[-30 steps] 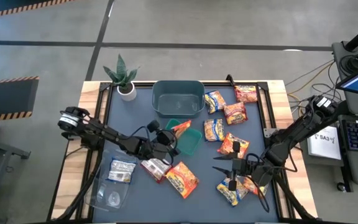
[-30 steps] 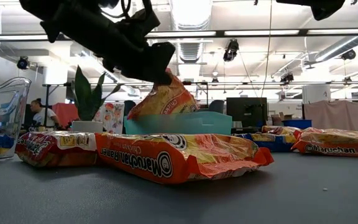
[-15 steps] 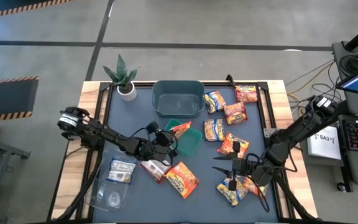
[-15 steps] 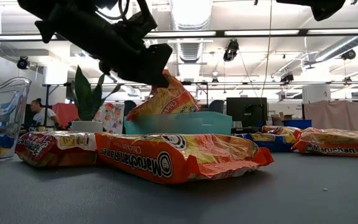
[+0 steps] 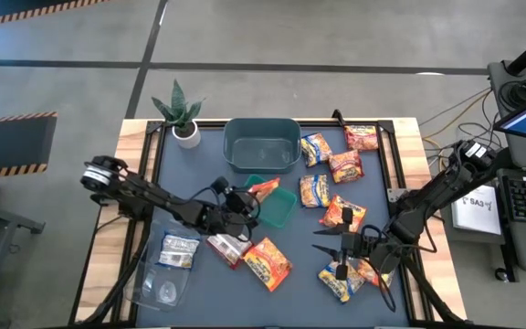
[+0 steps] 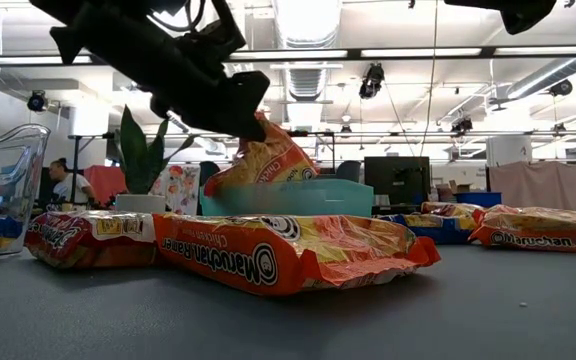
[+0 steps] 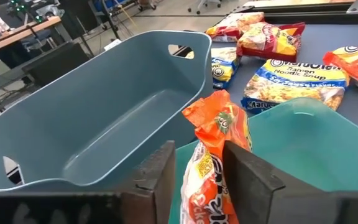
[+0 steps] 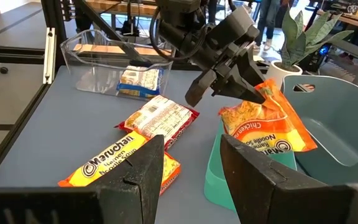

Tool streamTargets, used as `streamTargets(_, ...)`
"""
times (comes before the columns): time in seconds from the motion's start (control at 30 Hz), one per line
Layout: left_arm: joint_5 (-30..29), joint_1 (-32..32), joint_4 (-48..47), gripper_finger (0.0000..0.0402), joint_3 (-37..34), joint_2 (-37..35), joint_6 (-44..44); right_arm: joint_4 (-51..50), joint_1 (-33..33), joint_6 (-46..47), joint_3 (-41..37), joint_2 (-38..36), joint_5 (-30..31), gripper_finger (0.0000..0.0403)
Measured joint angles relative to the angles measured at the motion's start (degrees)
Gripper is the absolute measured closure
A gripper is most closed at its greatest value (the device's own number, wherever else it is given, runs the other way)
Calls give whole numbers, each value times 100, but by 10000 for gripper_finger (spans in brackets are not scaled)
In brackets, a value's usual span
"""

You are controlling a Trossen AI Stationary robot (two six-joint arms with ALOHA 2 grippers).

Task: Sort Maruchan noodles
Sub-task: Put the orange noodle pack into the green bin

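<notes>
The left gripper (image 5: 249,198), jaws parted, sets an orange ramen packet (image 5: 265,188) into the green tray (image 5: 281,212); the open right gripper (image 5: 329,239) waits, most packets still unsorted.

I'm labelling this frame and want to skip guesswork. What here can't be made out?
- Left hand: whether it grips the orange packet; the low view shows dark silhouette only.
- Green tray floor: packet covers it in the left wrist view.
- Clear container contents: too small from above, cut off by the low view's edge.
</notes>
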Motion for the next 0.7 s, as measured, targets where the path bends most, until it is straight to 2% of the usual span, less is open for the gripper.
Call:
streamTargets(0.3,93,36,-272,243,-1,-152,94,-1,0,-14,0,0,0,255)
streamTargets(0.43,371,138,-149,240,-1,-147,171,-2,0,-20,0,0,0,255)
streamTargets(0.7,339,223,-202,239,81,-272,675,-9,0,-22,0,0,0,255)
